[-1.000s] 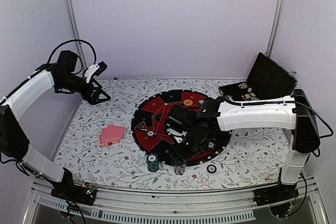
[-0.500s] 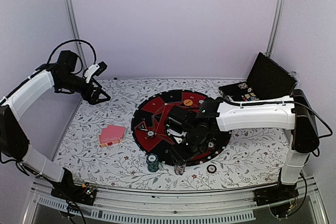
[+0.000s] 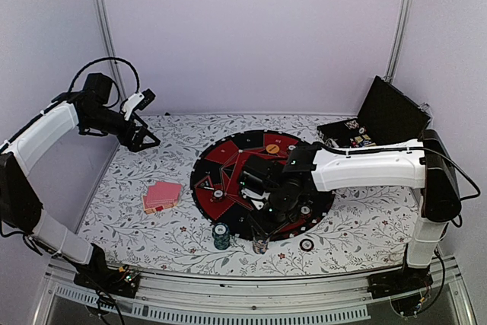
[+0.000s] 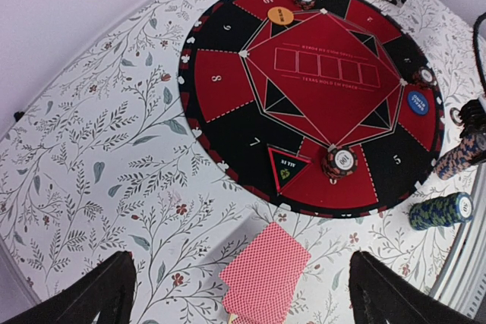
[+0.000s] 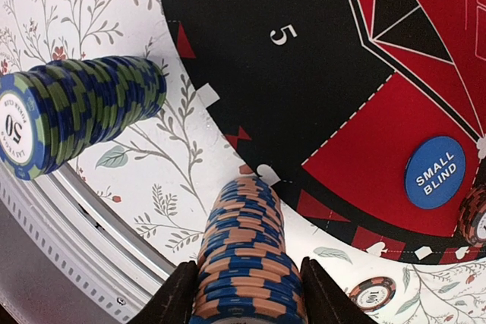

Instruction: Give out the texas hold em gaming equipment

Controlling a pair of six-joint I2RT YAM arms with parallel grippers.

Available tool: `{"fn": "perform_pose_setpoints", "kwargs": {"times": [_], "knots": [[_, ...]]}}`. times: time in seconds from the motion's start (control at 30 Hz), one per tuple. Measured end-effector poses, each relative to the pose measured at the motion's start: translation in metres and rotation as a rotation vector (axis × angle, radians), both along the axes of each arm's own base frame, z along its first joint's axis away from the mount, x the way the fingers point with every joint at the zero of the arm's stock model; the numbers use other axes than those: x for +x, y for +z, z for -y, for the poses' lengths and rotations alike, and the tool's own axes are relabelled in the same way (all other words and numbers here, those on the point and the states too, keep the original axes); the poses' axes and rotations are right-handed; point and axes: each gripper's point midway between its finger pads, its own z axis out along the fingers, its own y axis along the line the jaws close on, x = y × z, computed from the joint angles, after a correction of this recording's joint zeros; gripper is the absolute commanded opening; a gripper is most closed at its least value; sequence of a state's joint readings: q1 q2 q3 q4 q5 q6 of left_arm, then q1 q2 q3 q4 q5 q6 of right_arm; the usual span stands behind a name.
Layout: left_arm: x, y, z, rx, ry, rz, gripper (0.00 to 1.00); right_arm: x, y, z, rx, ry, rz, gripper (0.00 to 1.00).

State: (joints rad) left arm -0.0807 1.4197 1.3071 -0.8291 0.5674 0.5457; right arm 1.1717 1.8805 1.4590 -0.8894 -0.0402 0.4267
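The orange-and-blue chip stack (image 5: 247, 225) stands at the bottom centre of the right wrist view. It rests on the flowered cloth (image 5: 114, 187) just off the rim of the round mat (image 5: 304, 73), by the "5" wedge. A green-and-blue chip stack (image 5: 83, 111) lies apart at the left. The right gripper (image 5: 247, 263) has its jaws on either side of the column, closing but not yet grasping it. The left gripper (image 4: 241, 263) is released wide and holds nothing, with the pink-backed cards (image 4: 266, 275) low in its view. The chips look hard, smooth and fairly dense, but they are loose discs. Pinched high, the column would probably shear or shed its lower chips. The safest hold is likely low on the sides, across the diameter, with the pads spanning many chips and the lift kept level.
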Motion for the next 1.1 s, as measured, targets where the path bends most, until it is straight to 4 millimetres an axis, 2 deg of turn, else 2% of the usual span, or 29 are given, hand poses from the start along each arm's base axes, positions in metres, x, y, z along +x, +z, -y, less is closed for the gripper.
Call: {"fn": "perform_pose_setpoints", "kwargs": {"times": [0.47,0.7,0.93,1.0,1.1], "knots": [[0.001,0.002,0.0,-0.001,0.0,0.005,1.0,-0.001,0.001,0.006,-0.028,-0.002,-0.002,0.38],[0.002,0.006,0.0,-0.002,0.0,0.016,1.0,0.005,0.013,0.006,-0.036,-0.01,0.026,0.37],[0.003,0.008,0.0,-0.003,0.0,0.019,1.0,0.02,0.022,0.012,-0.029,-0.045,0.064,0.33],[0.003,0.007,0.0,-0.002,0.0,0.018,1.0,0.03,0.022,0.02,-0.027,-0.076,0.068,0.33],[0.003,0.008,0.0,-0.002,0.0,0.019,1.0,0.054,0.02,0.044,-0.035,-0.153,0.071,0.33]]}}
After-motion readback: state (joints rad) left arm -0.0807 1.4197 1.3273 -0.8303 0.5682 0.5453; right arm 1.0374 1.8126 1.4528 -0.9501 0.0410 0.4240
